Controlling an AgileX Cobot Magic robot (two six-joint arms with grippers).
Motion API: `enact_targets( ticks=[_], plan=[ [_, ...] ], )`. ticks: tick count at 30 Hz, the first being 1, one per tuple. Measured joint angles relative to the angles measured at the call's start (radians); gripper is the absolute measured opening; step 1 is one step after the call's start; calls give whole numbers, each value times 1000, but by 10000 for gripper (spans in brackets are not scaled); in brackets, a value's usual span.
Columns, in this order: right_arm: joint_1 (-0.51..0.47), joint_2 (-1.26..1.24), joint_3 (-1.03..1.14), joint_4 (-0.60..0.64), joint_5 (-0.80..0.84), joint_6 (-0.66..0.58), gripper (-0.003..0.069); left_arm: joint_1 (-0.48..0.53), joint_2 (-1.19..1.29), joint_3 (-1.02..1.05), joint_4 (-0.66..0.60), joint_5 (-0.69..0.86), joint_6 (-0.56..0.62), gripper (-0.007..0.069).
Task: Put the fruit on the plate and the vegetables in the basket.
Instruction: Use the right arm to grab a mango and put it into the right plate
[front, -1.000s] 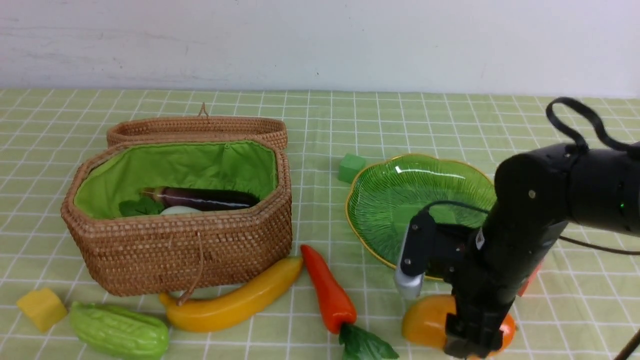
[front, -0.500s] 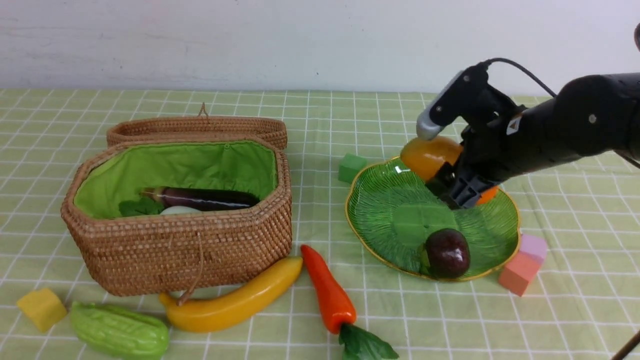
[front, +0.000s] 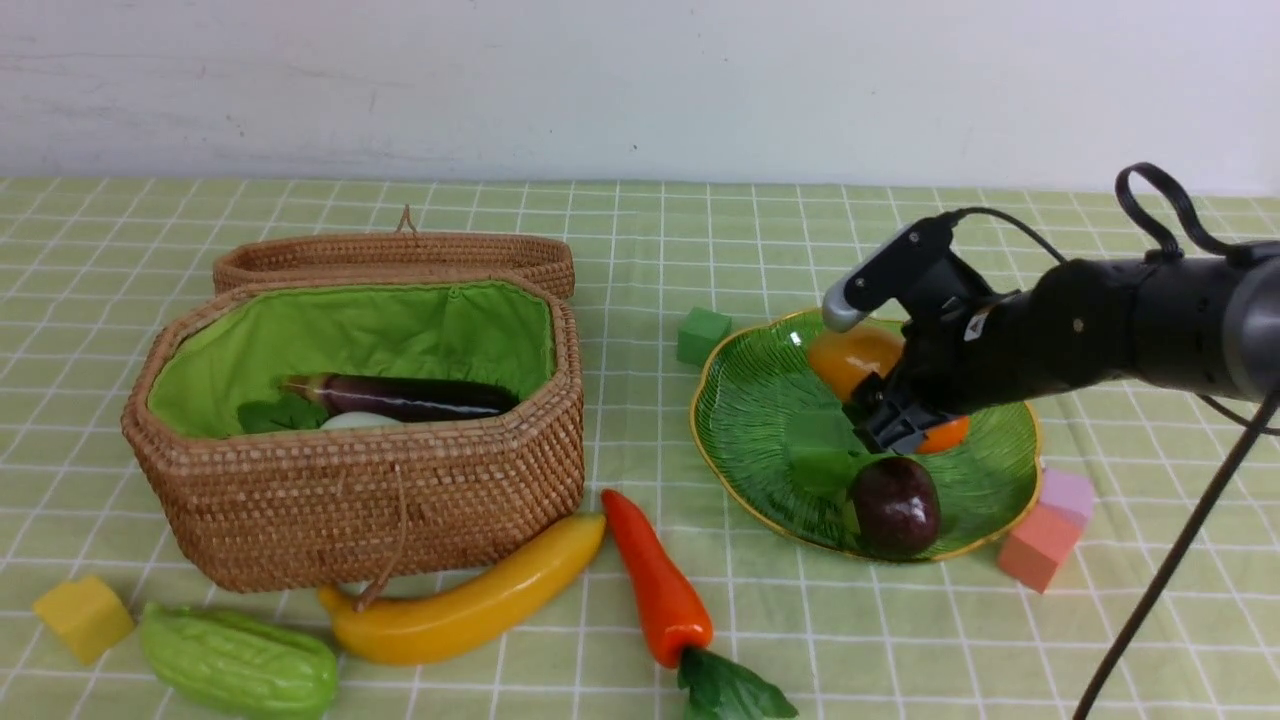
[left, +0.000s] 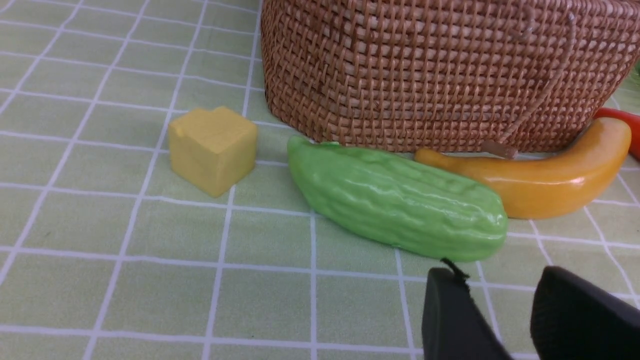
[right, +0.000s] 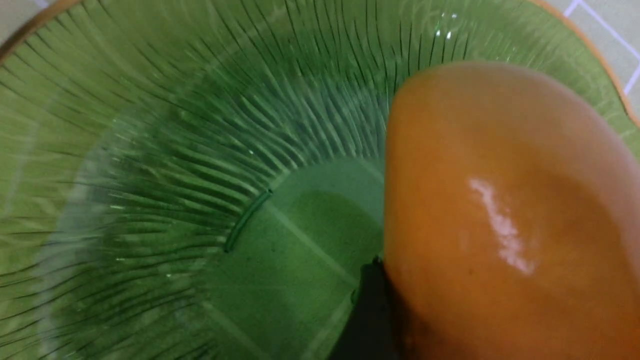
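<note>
Far left: the left hand (left: 500, 285) sits low over the desk (front: 700, 230), jaws partly apart and holding nothing, near the gourd (left: 395, 205). The basket (front: 360, 500) is open, with the eggplant (front: 410, 397) inside. The banana (front: 470, 605) and carrot (front: 655, 580) lie on the desk in front of it. On the plate (front: 740, 440), the purple fruit (front: 895, 505) rests by the near rim. The right hand (front: 893, 412), jaws wide, is clasped on the mango (front: 850, 360), low over the plate's far half; whether it touches the glass I cannot tell.

Step in hand, as I read it: setting the mango down. Next move calls for lowering it until it rests, opening the jaws, and lifting clear without nudging the purple fruit. The banana, carrot and gourd remain to be sorted.
</note>
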Motion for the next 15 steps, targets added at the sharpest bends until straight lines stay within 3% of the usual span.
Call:
enact_targets(
  ticks=[11, 15],
  plan=[
    [0, -3, 0, 3, -7, 0, 587, 0, 0, 0, 0, 0, 0, 239],
    [0, -51, 0, 3, 45, 2, 665, 0, 0, 0, 0, 0, 0, 239]
  ],
)
